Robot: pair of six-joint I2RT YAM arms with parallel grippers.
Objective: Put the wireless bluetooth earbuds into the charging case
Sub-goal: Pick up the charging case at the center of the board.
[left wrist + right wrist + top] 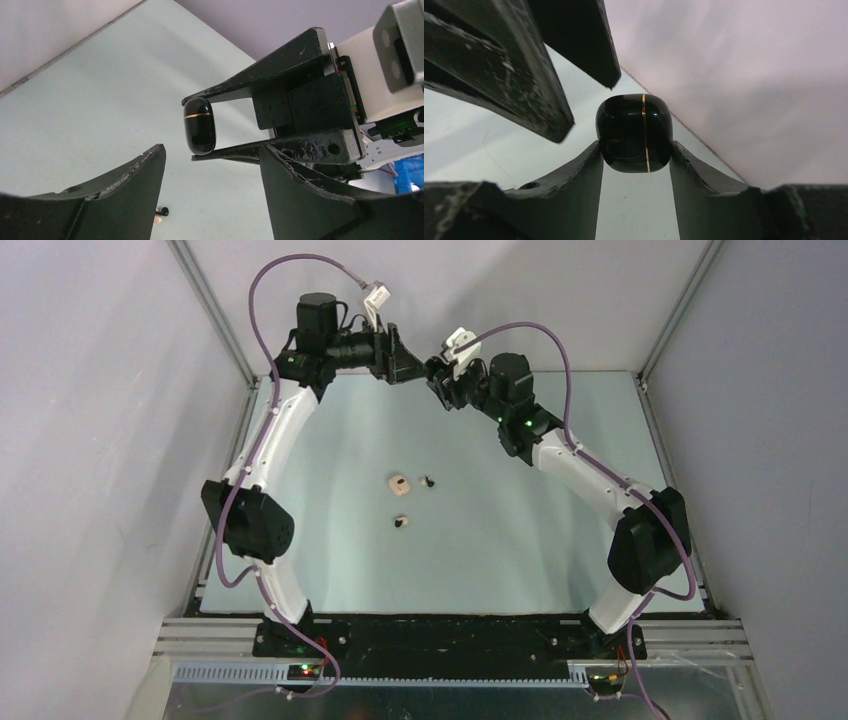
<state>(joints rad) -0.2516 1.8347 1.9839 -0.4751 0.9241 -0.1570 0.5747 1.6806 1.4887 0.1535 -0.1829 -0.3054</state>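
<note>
The charging case is a glossy black pod with a thin gold seam, held up in the air at the back of the table. My right gripper is shut on its two sides. In the left wrist view the case sits between the right gripper's fingers. My left gripper is open, its tips just short of the case with nothing between them. Two tiny earbuds lie on the table's middle, a dark one and a pale one with a dark tip. One earbud shows below the left finger.
A small beige pebble-like piece lies next to the dark earbud. Both arms reach to the table's far edge, where the back wall rises. Metal frame rails run along the side edges.
</note>
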